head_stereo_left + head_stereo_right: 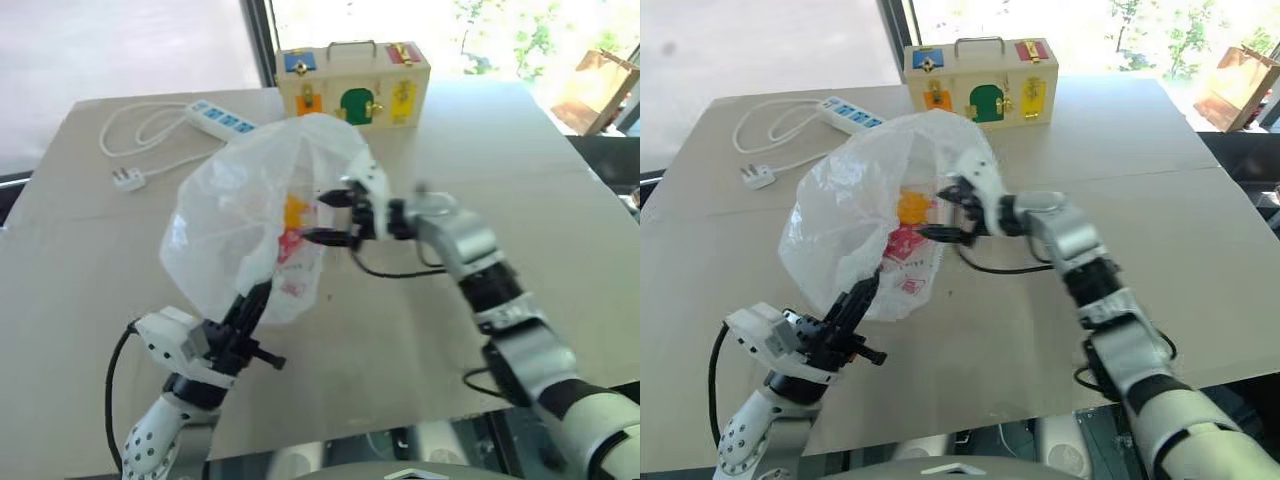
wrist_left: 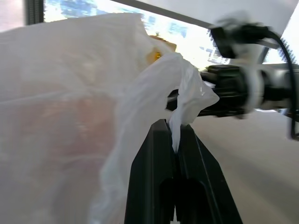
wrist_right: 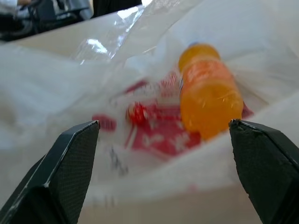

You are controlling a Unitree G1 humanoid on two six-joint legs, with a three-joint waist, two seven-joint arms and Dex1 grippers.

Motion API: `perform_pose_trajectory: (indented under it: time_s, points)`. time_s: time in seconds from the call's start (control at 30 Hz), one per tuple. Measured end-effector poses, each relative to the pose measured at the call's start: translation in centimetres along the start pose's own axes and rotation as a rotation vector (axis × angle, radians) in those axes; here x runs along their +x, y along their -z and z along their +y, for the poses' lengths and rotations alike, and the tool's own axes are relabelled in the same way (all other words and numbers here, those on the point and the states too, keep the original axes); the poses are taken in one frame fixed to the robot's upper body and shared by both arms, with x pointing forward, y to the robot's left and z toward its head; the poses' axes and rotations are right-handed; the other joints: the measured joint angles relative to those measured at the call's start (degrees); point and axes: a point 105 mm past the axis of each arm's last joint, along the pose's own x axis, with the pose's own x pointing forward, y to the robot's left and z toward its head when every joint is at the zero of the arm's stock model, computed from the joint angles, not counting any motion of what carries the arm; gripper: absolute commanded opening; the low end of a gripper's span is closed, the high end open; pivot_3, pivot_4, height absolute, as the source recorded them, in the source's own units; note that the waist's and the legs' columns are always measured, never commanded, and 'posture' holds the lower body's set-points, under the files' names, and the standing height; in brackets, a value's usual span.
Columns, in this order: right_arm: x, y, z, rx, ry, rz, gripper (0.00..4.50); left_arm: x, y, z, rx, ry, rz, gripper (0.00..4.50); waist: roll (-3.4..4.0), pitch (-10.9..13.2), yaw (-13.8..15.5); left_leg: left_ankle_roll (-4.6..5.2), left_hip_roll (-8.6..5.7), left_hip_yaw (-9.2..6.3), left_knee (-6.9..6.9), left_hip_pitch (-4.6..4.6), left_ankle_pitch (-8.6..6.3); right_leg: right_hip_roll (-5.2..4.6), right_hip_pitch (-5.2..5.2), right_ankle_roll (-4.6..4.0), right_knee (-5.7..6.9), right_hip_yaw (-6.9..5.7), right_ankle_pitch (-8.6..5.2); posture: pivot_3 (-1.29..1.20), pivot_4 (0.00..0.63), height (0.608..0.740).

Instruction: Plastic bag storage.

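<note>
**Bag held up by L gripper, R gripper wide at its side**

We note the plastic bag (image 1: 240,215) lifted off the table (image 1: 500,150), puffed out and translucent white w/ red-pink print low on its near side. It hangs directly above and ahead of the left gripper (image 1: 258,292), whose two black fingers are pressed together on a twisted strip of the bag's film; in the left wrist view the film (image 2: 180,107) runs down into the seam between the fingers, no gap visible. So L = fully closed, pinching the bag.

Inside the bag we see an orange bottle (image 3: 208,91), lying over the red print; in the head views it shows through the film as an orange patch (image 1: 912,207).

The right gripper (image 1: 332,217) sits at the bag's side opposite the L gripper's hold, pointing across toward the bag. Its fingers are spread wide apart, one above the other, w/ nothing between them; tips are at or just against the film, we cannot tell which. In the right wrist view both fingers (image 3: 70,163) frame the bottle and print, which lie straight ahead of them.

Beyond both grippers, at the table's far edge: a wooden box (image 1: 352,85) w/ coloured latches and a metal handle. Past the bag on the L gripper's side: a white power strip (image 1: 222,118) w/ its cord and plug (image 1: 130,178), its near end right by the bag's edge in view.
</note>
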Motion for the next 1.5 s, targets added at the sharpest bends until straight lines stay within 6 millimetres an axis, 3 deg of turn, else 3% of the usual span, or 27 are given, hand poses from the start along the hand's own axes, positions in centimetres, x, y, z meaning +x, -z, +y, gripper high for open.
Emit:
perform_pose_trajectory:
  time_s: [0.1, 0.2, 0.33, 0.5, 0.63, 0.73, 0.97, 1.13, 1.3, 1.4, 1.5]
  points:
    - [-3.1, 0.9, -3.1, 0.017, 0.135, 0.032, 4.48, -0.1, 0.0, 0.3, 0.001, -0.009, 0.001, 0.00, 0.00, 0.0, -0.2, -0.02, 0.04, 0.11, 0.03, 0.08, 0.01, 0.09, 0.01, -0.01, 0.10, 0.11, 0.00, 0.00, 0.150, 0.739]
    - [-3.3, 1.4, -5.1, 0.024, 0.248, 0.036, 4.48, 0.0, 0.0, 0.3, -0.002, -0.003, -0.001, 0.00, 0.01, 0.0, -1.1, -0.08, 0.10, 0.12, 0.03, 0.13, 0.05, 0.21, 0.00, -0.02, 0.20, 0.16, 0.00, 0.00, 0.150, 0.739]
    - [-1.8, 0.4, -6.8, 0.043, 0.351, -0.030, 4.48, 0.2, 0.0, 0.3, -0.004, 0.009, -0.004, 0.00, 0.02, 0.0, -1.3, -0.13, 0.14, 0.14, 0.03, 0.15, 0.09, 0.52, -0.02, -0.03, 0.29, 0.23, 0.01, 0.00, 0.150, 0.739]
    - [1.1, -1.4, -7.0, 0.025, 0.372, -0.104, 4.48, 0.3, 0.2, 0.4, -0.005, 0.010, -0.003, 0.00, 0.01, 0.0, -1.1, -0.14, 0.10, 0.10, 0.05, 0.12, 0.09, 0.48, -0.01, -0.02, 0.28, 0.20, 0.01, 0.00, 0.150, 0.739]
    - [2.1, -2.8, -7.6, 0.049, 0.403, -0.158, 4.48, 0.2, 0.3, 0.4, -0.007, 0.005, 0.005, 0.00, 0.02, 0.0, -1.0, -0.14, 0.08, 0.07, 0.05, 0.09, 0.09, 0.45, -0.02, -0.02, 0.25, 0.18, 0.01, 0.00, 0.150, 0.739]
    - [2.3, -3.5, -7.9, 0.050, 0.418, -0.192, 3.64, 0.1, 0.4, 0.4, -0.004, 0.000, 0.010, 0.00, 0.02, 0.0, -1.0, -0.15, 0.09, 0.04, 0.05, 0.09, 0.09, 0.43, -0.02, -0.03, 0.24, 0.15, 0.01, 0.00, 0.150, 0.739]
    - [1.8, -2.3, -8.1, 0.093, 0.400, -0.169, 0.13, 0.1, 0.2, 0.7, 0.005, -0.017, 0.004, 0.00, 0.05, 0.0, -1.1, -0.14, 0.08, 0.04, 0.05, 0.08, 0.09, 0.16, -0.02, -0.04, 0.25, 0.12, 0.01, 0.00, 0.150, 0.739]
    - [1.5, -1.7, -7.9, 0.130, 0.361, -0.145, 0.05, 0.9, -0.3, 0.9, 0.031, 0.011, -0.021, 0.00, 0.05, 0.0, -1.0, -0.16, 0.07, 0.00, 0.05, 0.08, 0.10, 0.17, -0.02, -0.04, 0.27, 0.06, 0.01, 0.00, 0.150, 0.739]
    - [-1.4, -1.1, -8.2, 0.313, 0.305, -0.197, 0.05, 3.9, -3.0, 2.9, 0.105, 0.052, -0.099, 0.00, 0.07, 0.0, -0.3, -0.19, 0.02, -0.13, 0.18, 0.02, 0.14, 0.33, 0.00, -0.06, 0.35, -0.09, 0.04, 0.00, 0.150, 0.739]
    - [-4.0, -2.8, -8.4, 0.442, 0.250, -0.322, 0.05, 7.3, -6.7, 4.4, 0.149, 0.096, -0.190, 0.00, 0.12, 0.1, 0.5, -0.20, 0.09, -0.29, 0.47, -0.10, 0.14, 0.55, 0.06, -0.14, 0.42, -0.21, 0.10, 0.00, 0.150, 0.739]
    - [-7.1, -5.5, -8.7, 0.552, 0.207, -0.506, 0.05, 10.5, -12.2, 5.5, 0.139, 0.116, -0.328, 0.00, 0.13, 0.1, 0.5, -0.19, 0.05, -0.31, 0.57, -0.12, 0.14, 0.57, 0.14, -0.11, 0.38, -0.24, 0.12, 0.00, 0.150, 0.739]
